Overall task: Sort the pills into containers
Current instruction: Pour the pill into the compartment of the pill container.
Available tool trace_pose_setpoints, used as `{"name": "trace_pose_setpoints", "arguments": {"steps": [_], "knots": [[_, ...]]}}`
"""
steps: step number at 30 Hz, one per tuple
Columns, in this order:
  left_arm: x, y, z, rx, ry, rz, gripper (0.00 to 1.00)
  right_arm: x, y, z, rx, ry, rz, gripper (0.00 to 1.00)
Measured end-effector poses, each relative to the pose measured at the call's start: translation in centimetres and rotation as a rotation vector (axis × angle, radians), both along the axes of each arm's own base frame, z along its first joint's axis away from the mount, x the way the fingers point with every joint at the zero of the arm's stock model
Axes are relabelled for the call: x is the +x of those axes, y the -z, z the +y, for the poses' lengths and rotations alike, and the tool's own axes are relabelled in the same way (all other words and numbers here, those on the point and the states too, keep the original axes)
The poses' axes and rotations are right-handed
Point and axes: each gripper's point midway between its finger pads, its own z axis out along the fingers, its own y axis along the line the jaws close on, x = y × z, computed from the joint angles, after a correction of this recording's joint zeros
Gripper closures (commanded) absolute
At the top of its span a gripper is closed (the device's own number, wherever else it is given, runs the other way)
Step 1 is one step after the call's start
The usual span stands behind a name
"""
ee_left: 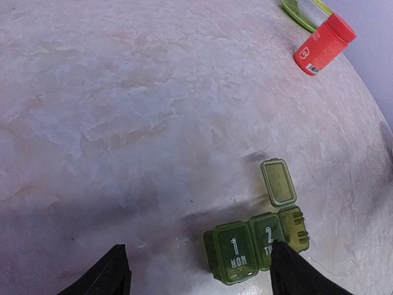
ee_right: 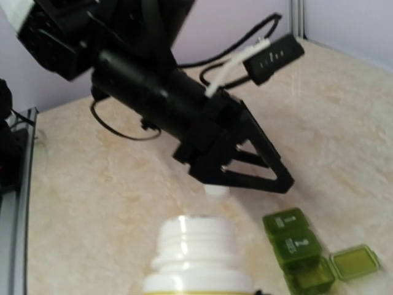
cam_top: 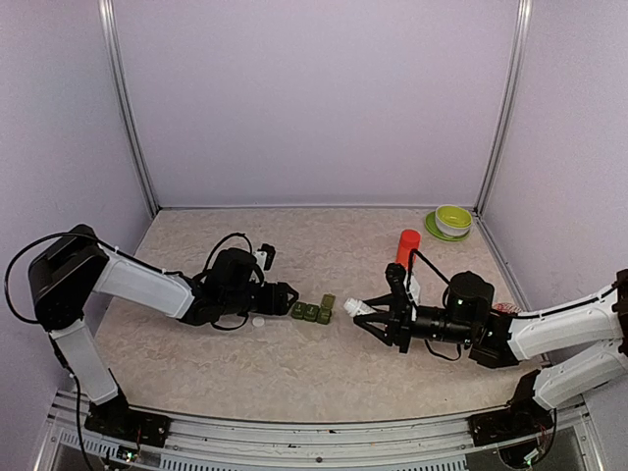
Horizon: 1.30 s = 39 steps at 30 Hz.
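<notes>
Three dark-green containers point(cam_top: 312, 313) joined in a row lie at mid-table, the strip running left to right between the two grippers. The two left boxes are shut, and their lids read "1 MON" and "2 TU" in the left wrist view. The right-hand box stands open, its lid point(ee_left: 278, 182) flipped flat toward the far side. Whether anything lies inside that open box cannot be told.

Just left of the strip hangs the left gripper point(cam_top: 286, 295), low over the table point(cam_top: 324, 255). Its fingers point(ee_left: 116, 270) are spread wide with nothing between them, and they do not touch the strip. A white cap point(cam_top: 258, 320) lies on the table just near of this gripper, to the left of the boxes.

Just right of the strip, the right gripper point(cam_top: 378, 316) is closed on a small white bottle point(cam_top: 355, 307) and holds it nearly level. The bottle's white threaded neck point(ee_right: 198, 239) is uncapped and points left toward the open box. The bottle's mouth is near that box but apart from it.

Farther right and back stands a red-orange bottle point(cam_top: 407, 247), upright, well apart from the strip. Beyond it, in the far right corner, a light-green bowl point(cam_top: 453, 218) sits on a green plate point(cam_top: 435, 230).
</notes>
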Motion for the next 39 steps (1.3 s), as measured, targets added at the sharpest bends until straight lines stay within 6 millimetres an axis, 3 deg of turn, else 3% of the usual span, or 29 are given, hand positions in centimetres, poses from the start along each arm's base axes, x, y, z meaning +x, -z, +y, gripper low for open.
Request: {"name": "trace_pose_setpoints", "arguments": {"steps": [17,26,39], "knots": [[-0.6,1.5,-1.7,0.045,0.113,0.041,0.24,3.8,3.3,1.8,-0.070,0.003,0.060,0.83],[-0.4,1.8,-3.7,0.096,0.171,0.037,0.24,5.7,5.2,2.6,-0.114,0.021,0.078,0.83],[-0.8,2.3,-3.6,0.125,0.188,0.041,0.24,6.6,8.5,3.1,-0.170,0.030,0.129,0.84]]}}
